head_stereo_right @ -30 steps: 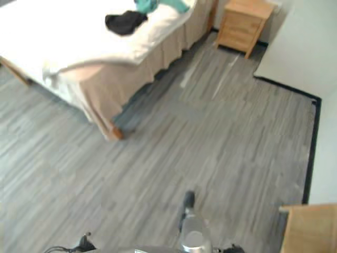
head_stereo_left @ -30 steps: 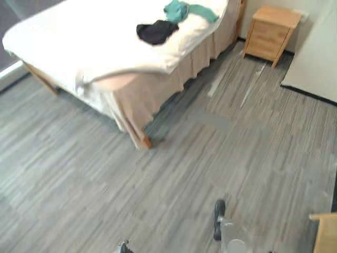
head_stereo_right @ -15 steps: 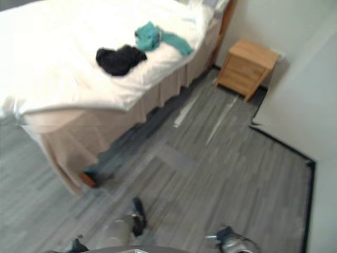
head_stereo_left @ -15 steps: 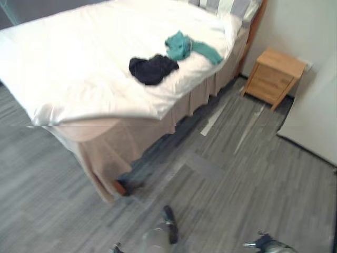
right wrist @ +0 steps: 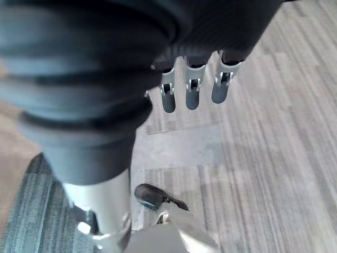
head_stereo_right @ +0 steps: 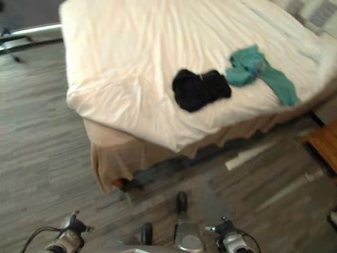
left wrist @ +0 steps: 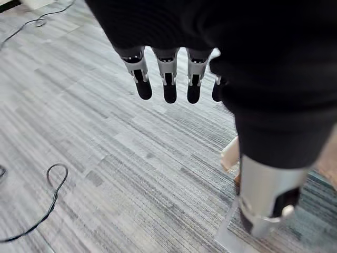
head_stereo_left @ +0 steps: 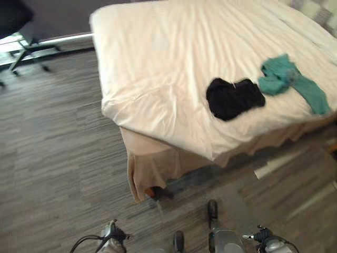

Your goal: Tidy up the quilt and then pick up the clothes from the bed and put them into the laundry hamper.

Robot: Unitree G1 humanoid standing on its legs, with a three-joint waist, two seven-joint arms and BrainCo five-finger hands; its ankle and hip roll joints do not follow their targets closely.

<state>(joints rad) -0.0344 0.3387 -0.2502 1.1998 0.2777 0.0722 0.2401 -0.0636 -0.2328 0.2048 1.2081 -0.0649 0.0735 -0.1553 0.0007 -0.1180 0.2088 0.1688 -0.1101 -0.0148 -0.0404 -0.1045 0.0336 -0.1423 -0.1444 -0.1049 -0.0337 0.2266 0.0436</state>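
- The quilt is cream-white and covers the top of the bed; it shows soft wrinkles, and its edge hangs a little over the near side and the near corner
- A black piece of clothing lies crumpled on the quilt, near the near edge of the bed
- A teal piece of clothing lies just beside the black one, toward the head of the bed; one long part of it stretches toward the edge of the quilt
- The two pieces touch each other
- A beige bed skirt hangs below the quilt down to the floor, and at the near corner a wooden bed leg is seen under it
- The left hand hangs above the grey wood-pattern floor; its fingers point down, straight and relaxed, and they hold nothing
- The right hand also hangs above the floor, with its fingers straight and loose, and nothing is in it
- Both hands are well apart from the bed and from the clothes
- A chair base with wheels stands on the floor past the foot of the bed, by a dark wall
- A corner of a wooden nightstand shows at the right edge of the right eye view
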